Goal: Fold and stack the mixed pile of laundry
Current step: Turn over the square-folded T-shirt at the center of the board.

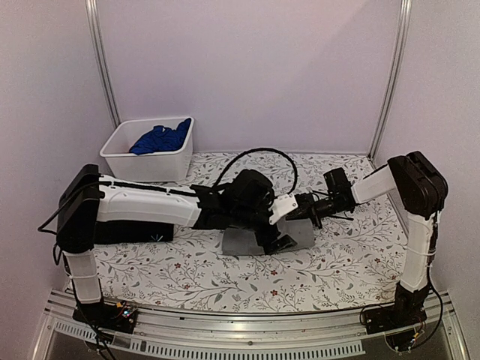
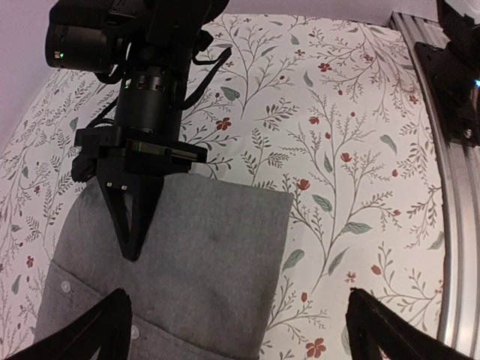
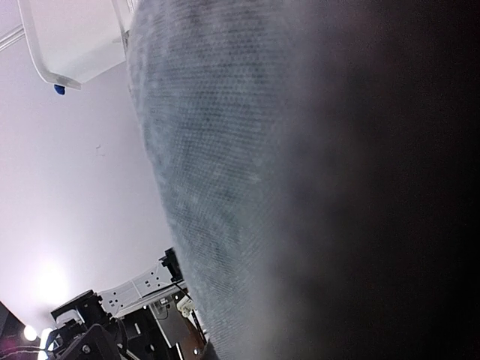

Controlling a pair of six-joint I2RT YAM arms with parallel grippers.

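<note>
I'm hovering the left gripper (image 2: 238, 304) jaws spread above the part-folded grey shirt (image 2: 217, 240), the right gripper (image 2: 133, 241) jaws pressing together with tips on it, and the blue garment (image 1: 159, 139) is waiting in the bin (image 1: 146, 166) far beyond both, so I'm judging some still undone.

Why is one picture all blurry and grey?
Right wrist view: the grey shirt fills most of the picture up close, so its weave blurs and the right side goes dark. Left wrist view: sharp, its buttons show clearly. Top view: soft, even light.
</note>
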